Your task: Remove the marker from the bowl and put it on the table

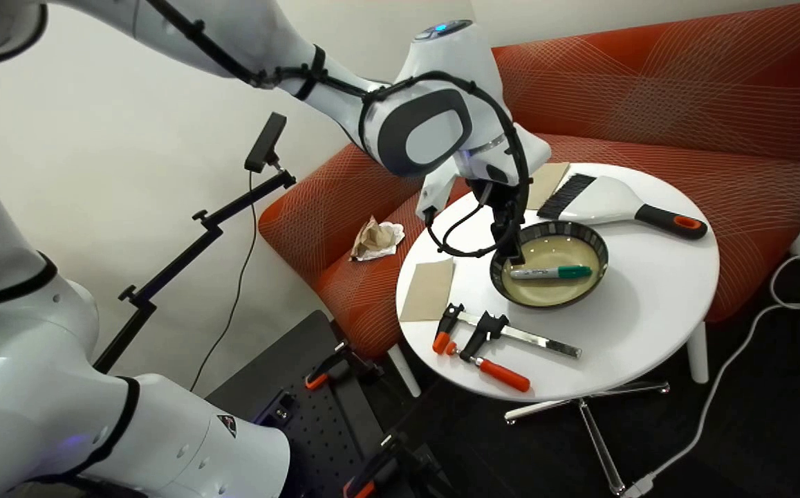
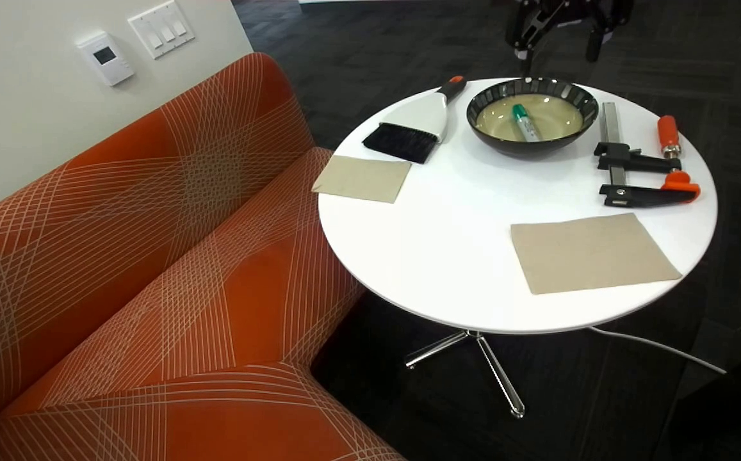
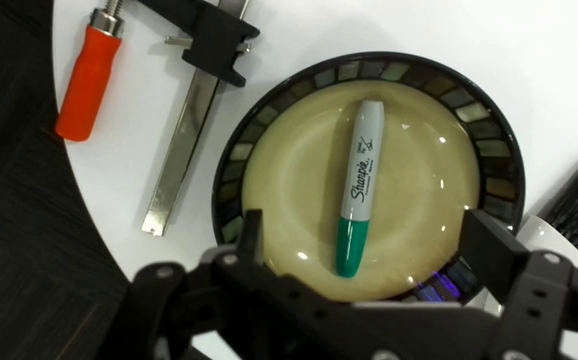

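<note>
Green-capped, grey-barrelled Sharpie marker [image 3: 361, 187]: lying loose inside the shallow round ceramic-looking bowl [image 3: 289, 160] with cream-yellow glaze within and a dark mosaic rim. Not yet lifted. In the wrist view its cap end points toward me, its grey end away. Long axis nearly square to the line across my jaws, leaning only a little; sideways, the marker falls between them. My reading: closing would pinch across the barrel, so little wrist turn should be needed.

Jaws: spread wide, nothing held, poised over the bowl. Exact height above the marker cannot be told. Expected risk: at this width, going down may catch the bowl's sloping wall; some narrowing first may help.

Surroundings: bowl rests on a round white tabletop [image 1: 669, 290], where the marker should end up. Near the bowl, apart from it, a steel bar clamp with orange-red handle [image 3: 214, 50]; just beside it, a white-bodied brush with black bristles [image 1: 600, 200]. Farther off, a flat brown paper sheet [image 2: 594, 253].
</note>
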Controlling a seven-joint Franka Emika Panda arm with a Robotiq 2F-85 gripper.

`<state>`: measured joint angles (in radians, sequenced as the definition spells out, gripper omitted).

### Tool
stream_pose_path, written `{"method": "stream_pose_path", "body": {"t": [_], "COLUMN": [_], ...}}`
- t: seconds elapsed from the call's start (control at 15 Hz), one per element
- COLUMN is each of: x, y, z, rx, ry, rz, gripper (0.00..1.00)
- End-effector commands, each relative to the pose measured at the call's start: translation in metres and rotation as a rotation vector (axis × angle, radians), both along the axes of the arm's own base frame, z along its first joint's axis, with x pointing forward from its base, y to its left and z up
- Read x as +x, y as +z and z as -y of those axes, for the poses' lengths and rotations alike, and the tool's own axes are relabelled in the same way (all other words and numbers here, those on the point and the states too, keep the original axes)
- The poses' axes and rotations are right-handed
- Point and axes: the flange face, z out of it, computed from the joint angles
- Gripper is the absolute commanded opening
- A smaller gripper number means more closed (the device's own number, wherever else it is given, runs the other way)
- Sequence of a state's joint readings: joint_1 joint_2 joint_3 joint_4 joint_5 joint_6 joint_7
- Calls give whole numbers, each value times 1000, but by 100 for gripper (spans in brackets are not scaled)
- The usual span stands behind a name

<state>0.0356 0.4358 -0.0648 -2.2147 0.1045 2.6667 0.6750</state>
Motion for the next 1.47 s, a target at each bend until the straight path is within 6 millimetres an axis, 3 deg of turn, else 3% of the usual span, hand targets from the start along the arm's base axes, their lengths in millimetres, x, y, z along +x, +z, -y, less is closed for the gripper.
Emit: {"method": "stream_pose_path", "body": {"t": [0.0, 0.67, 1.4], "x": [17, 38, 45], "y": [-24, -70, -90], "z": [-7, -1, 7], "rx": [-24, -37, -50], "ry": [-19, -21, -36], "rz": [-4, -8, -20], "gripper": [100, 100, 100]}}
